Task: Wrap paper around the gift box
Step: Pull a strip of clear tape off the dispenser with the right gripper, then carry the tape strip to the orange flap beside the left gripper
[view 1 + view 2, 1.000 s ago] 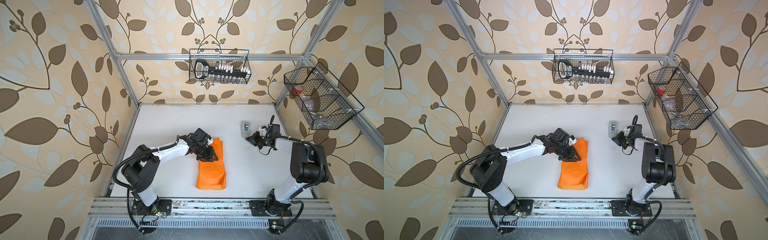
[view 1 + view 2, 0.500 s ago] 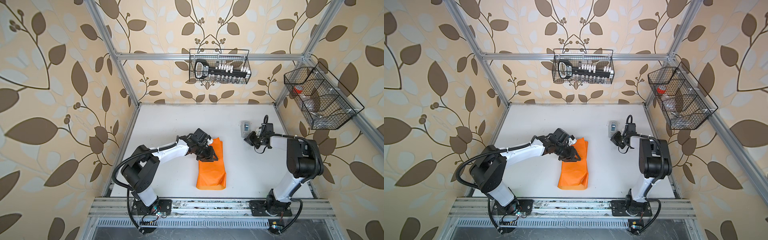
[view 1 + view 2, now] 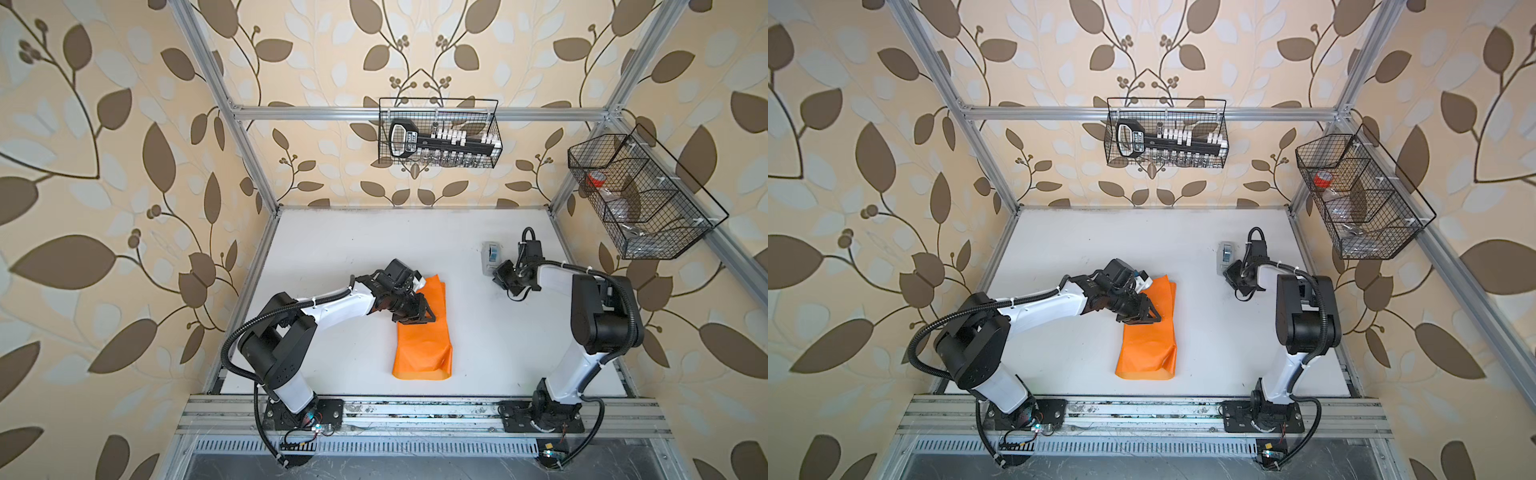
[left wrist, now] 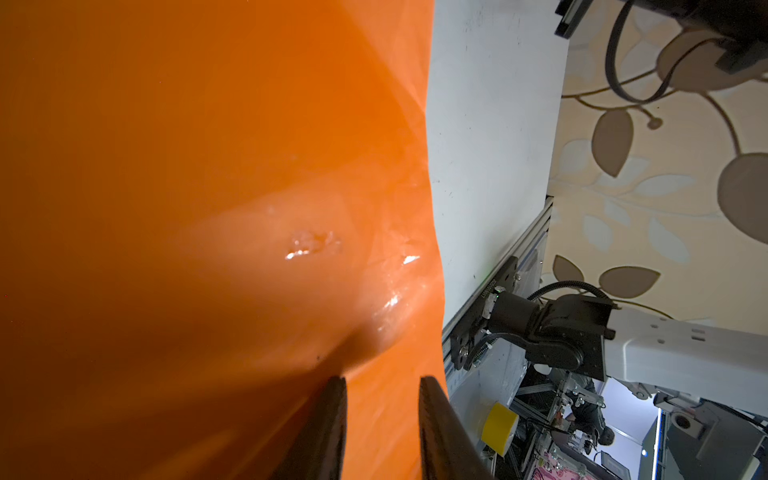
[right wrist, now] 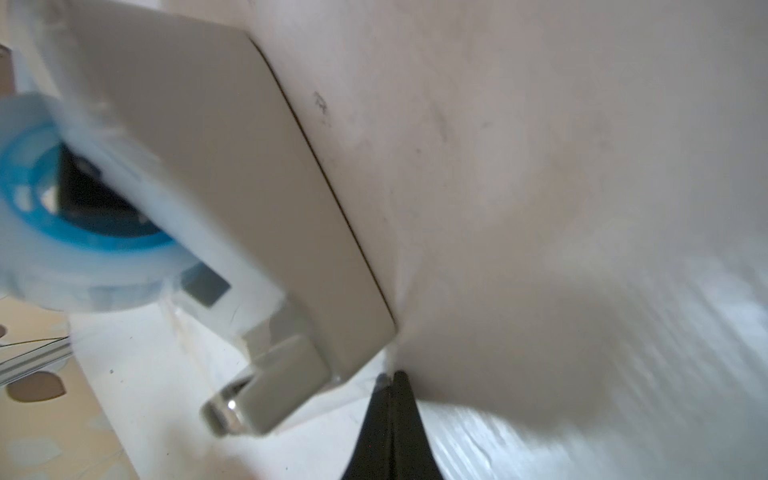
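Left wrist view, Mia asks: why does the left pincer (image 4: 381, 384) sit on the paper (image 4: 187, 187) like that?

Tom: My guess is that it pins the fold flat. Its jaws stand a little apart, tips down on the orange sheet, and nothing is clearly clamped between them. Just ahead of the tips the sheet swells into a rounded bulge.

Mia: And the gift box?

Tom: Hidden. I judge it lies under the paper, below or just ahead of that pincer, since no black box shows anywhere.

Mia: Why is the right pincer (image 5: 388, 380) well apart from it?

Tom: It is at the tape dispenser (image 5: 257, 199), tips just beside the cutter end, jaws pressed together. It is probably fetching tape to seal the fold. Whether a strip is pinched I cannot tell, because the view is blurred.

Mia: Count for me.

Tom: One paper sheet, one dispenser, two pincers, no box in sight. Beyond both pincers hang a back wire basket (image 3: 457, 99) and, on the right pincer's side, a side wire basket (image 3: 681, 170). That makes two.
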Action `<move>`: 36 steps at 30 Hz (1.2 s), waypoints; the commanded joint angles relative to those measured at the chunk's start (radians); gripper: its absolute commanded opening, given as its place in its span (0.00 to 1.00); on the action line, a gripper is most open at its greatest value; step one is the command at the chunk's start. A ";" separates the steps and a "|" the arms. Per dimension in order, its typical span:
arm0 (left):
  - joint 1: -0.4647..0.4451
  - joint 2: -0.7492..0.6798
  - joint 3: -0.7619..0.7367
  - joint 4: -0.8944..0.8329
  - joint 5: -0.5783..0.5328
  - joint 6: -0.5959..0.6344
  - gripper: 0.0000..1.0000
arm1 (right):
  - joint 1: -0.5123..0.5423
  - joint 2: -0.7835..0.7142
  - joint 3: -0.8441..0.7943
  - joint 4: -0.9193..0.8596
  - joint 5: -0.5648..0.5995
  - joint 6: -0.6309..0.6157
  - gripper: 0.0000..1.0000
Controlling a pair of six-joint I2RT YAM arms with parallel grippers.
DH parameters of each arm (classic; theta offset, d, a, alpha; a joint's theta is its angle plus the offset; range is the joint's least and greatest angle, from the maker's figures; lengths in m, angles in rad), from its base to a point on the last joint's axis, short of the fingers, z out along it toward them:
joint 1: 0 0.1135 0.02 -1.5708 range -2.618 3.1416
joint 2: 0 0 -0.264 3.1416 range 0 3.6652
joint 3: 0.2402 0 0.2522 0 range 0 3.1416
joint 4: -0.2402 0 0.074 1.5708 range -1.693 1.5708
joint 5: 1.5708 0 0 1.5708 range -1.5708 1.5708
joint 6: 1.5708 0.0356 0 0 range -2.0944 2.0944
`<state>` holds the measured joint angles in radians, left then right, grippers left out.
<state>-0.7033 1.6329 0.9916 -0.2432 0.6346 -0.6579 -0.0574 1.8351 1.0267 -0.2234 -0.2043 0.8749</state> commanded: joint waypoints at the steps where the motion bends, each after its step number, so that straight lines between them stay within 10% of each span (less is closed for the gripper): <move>1: 0.000 -0.002 -0.053 -0.080 -0.023 0.013 0.33 | 0.031 0.076 0.053 -0.205 0.131 0.016 0.00; 21: 0.000 -0.017 -0.062 -0.077 -0.038 0.024 0.32 | 0.027 -0.135 -0.155 -0.170 0.098 -0.005 0.00; 36: -0.002 -0.023 -0.081 -0.064 -0.054 0.000 0.32 | 0.230 -0.855 -0.486 0.022 -0.239 -0.022 0.00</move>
<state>-0.7006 1.6054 0.9443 -0.1890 0.6384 -0.6575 0.1429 1.0397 0.6533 -0.2916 -0.3054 0.7963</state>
